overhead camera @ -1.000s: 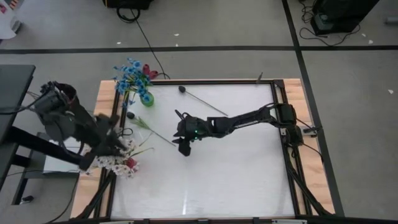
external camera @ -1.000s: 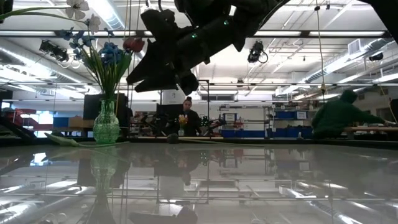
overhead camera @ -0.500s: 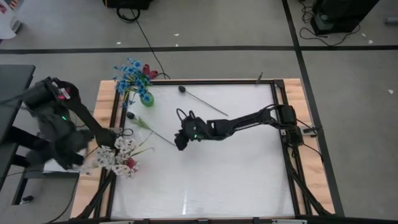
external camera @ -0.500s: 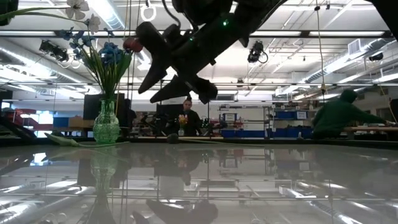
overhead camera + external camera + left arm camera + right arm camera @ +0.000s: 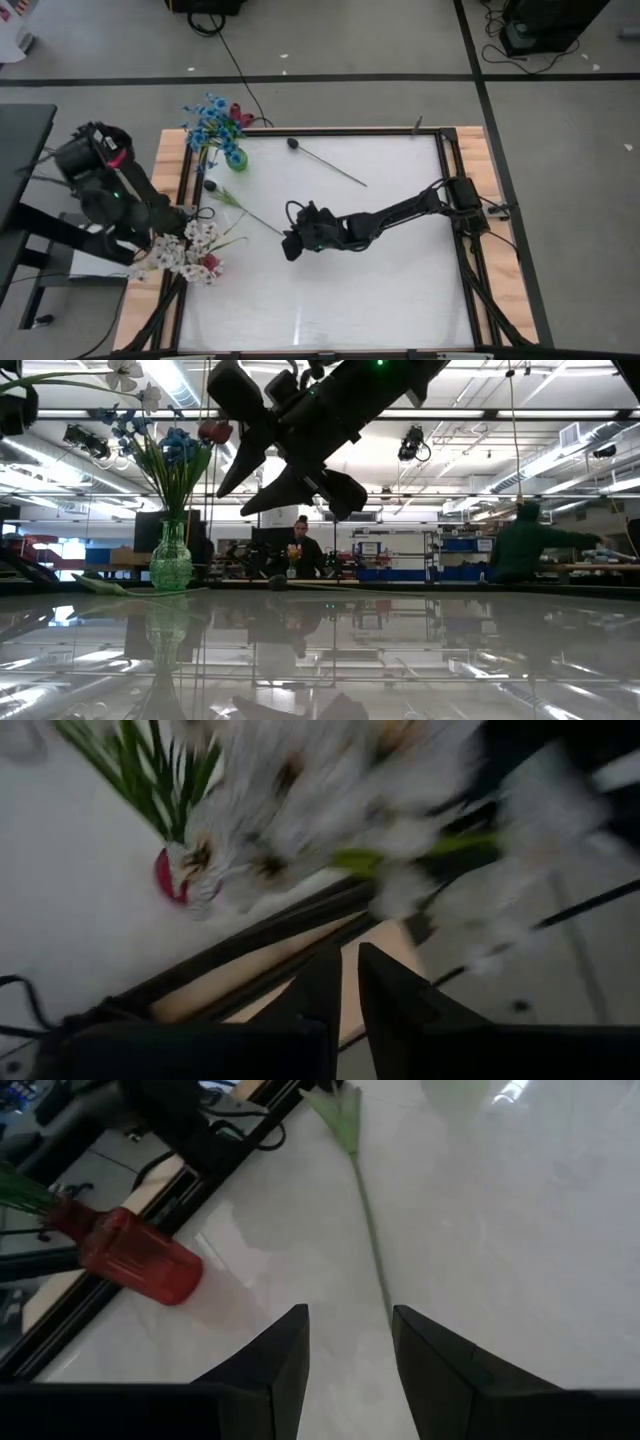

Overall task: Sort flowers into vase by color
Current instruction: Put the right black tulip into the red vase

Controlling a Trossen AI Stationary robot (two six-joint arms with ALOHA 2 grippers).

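Both arms have moved since a second ago. Back then the right gripper (image 5: pixel 292 245) was up over the middle of the table (image 5: pixel 400 270); now it sits about as high and a little nearer the loose green stem (image 5: pixel 243 210), with its fingers spread and nothing in them. That stem lies flat on the table, close to the green vase (image 5: pixel 236 158). The green vase holds blue flowers (image 5: pixel 208 118) and stands in the far left corner. A red vase (image 5: pixel 208 264) with white flowers (image 5: pixel 188 248) stands well apart from the green vase, along the same edge. The left gripper (image 5: pixel 348 982) has pulled back beside the white flowers, and its fingers are almost pressed together, holding nothing. I think the flowers are light and bendy. It looks best to pinch the thin stem, not the soft head.
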